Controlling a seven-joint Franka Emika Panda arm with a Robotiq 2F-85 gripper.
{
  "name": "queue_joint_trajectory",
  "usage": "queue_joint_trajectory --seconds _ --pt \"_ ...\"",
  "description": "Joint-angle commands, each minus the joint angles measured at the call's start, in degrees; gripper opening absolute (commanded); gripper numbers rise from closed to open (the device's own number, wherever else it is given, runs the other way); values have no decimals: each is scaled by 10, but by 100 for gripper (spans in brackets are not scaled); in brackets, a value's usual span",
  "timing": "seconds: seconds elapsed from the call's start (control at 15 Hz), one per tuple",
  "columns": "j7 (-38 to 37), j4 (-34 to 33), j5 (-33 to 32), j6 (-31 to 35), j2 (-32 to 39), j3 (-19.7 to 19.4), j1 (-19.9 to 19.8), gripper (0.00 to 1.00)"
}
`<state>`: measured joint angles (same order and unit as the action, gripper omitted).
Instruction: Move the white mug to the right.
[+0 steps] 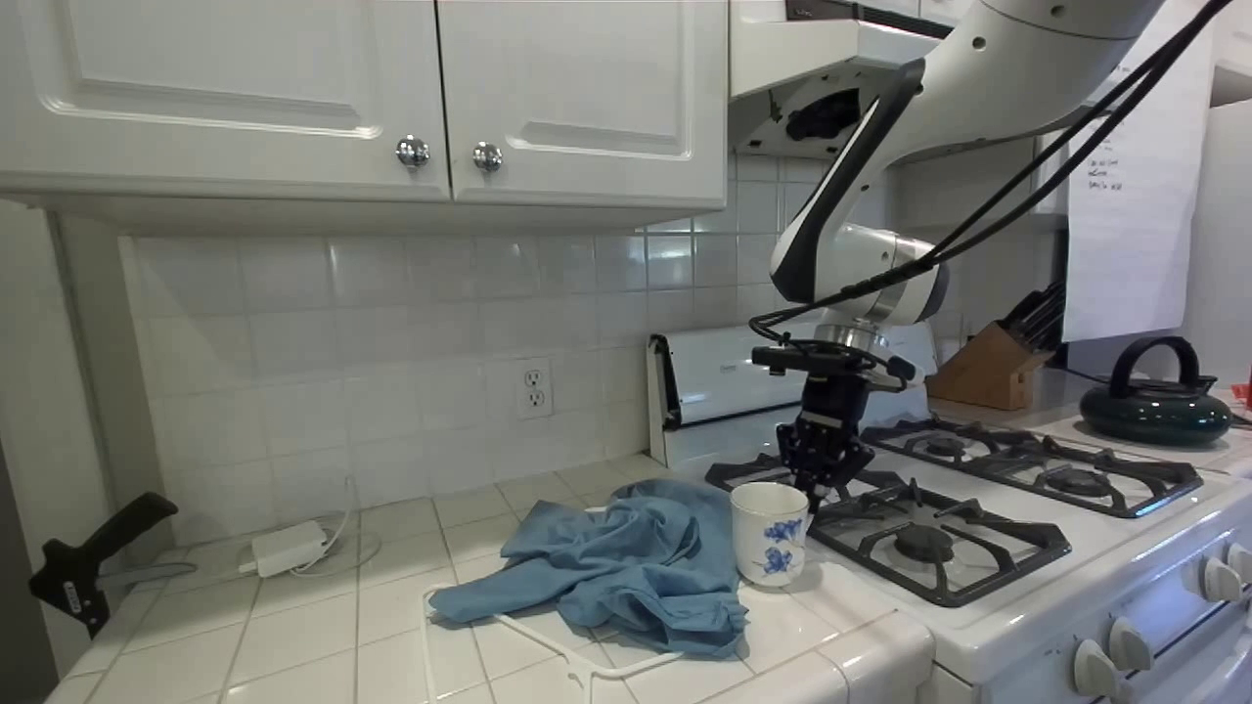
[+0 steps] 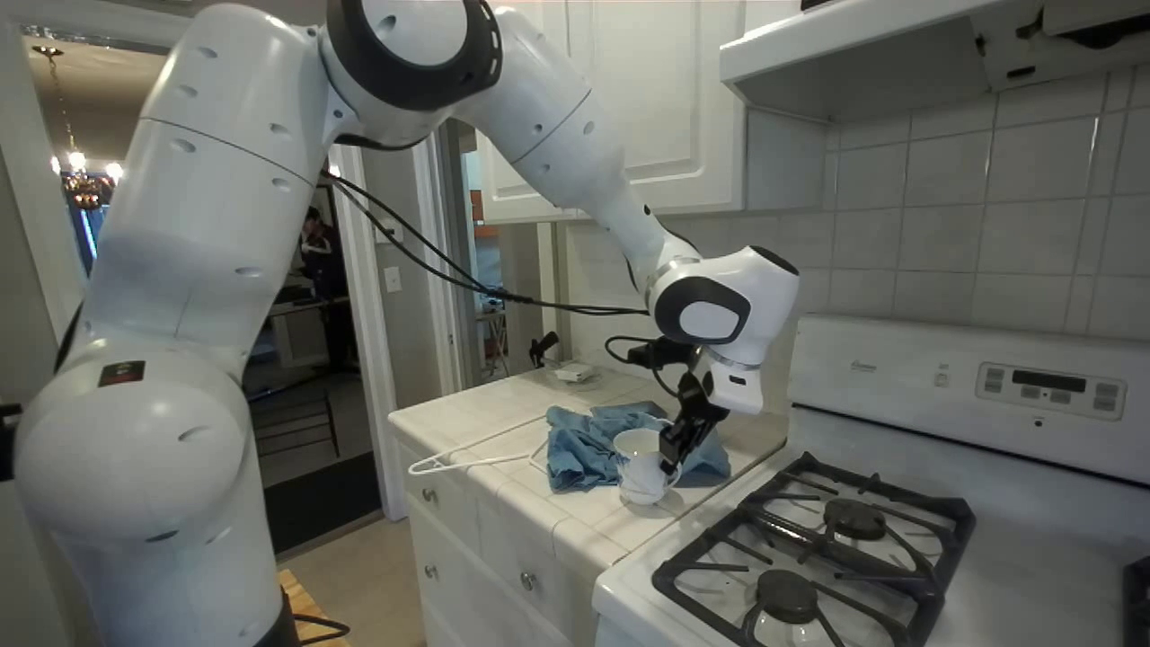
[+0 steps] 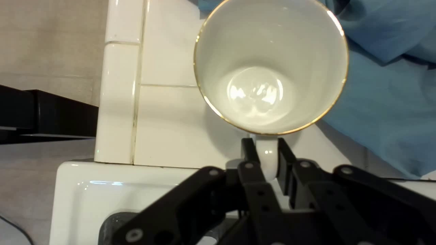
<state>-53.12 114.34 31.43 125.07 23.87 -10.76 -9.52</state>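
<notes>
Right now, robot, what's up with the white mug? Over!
Gripper shut on handle. White mug upright. Blue cloth close beside, maybe in the way.

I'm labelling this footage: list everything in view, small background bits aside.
counter: 1, white tiled, beside stove
stove: 1, white, black-grated, beneath hood
hood: 1, white, above stove
upper cabinet doors: 2, white, above counter
mug: 1, white with blue flowers, counter's stove end
cloth: 1, blue, beside mug
hanger: 1, white, partly under cloth
corded box: 1, white, on counter
tool: 1, black, counter's far end
kettle: 1, dark green, beyond stove
knife block: 1, brown, beyond stove
arm: 1, mostly white, above counter
gripper: 1, black, closed on mug's handle
</notes>
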Motion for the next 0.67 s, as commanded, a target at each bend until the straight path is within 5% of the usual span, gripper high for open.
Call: queue_joint_trajectory --seconds 0.0,0.6 --pt "12 14 5 23 -4 8 -2 44" --pt "-6 48 -21 -10 -99 4 10 99"
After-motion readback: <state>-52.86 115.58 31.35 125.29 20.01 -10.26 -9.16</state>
